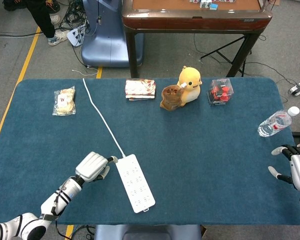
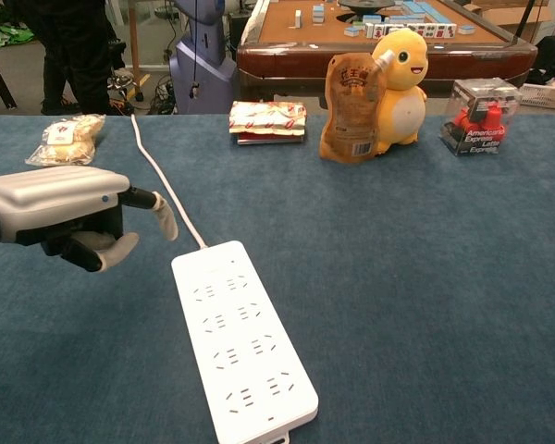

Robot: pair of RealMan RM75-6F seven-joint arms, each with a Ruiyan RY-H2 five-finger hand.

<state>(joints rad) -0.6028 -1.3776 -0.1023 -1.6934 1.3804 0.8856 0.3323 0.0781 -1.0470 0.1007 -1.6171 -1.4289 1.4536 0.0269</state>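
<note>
The left hand (image 1: 92, 167) hovers low over the blue table (image 1: 205, 160), fingers loosely apart and holding nothing; its fingertips (image 1: 112, 159) sit just beside the cord end of the white power strip (image 1: 135, 182), and whether they touch it cannot be told. In the chest view the same hand (image 2: 60, 213) shows palm down, one finger pointing toward the strip's (image 2: 245, 342) near corner, a gap visible between them.

The power strip lies flat near the table's front edge, long axis running from about 11 o'clock to 5 o'clock. Its white cord (image 1: 102, 117) leaves the upper end and trails off toward 11 o'clock to the far edge of the table — it passes just beyond the left hand's fingers.

The right hand (image 1: 294, 170) hovers at the table's right edge, fingers spread, empty. A clear water bottle (image 1: 276, 122) stands upright at roughly 12 o'clock from it, apart.

Along the far side, left to right: a bagged bread roll (image 1: 64, 101), a flat red-and-white packet (image 1: 140, 89), a brown spouted pouch (image 1: 171, 97) leaning against a yellow plush duck (image 1: 190, 84), and a clear box with red contents (image 1: 220, 91). All stand well apart from both hands; nothing lies between the left hand and the strip.
</note>
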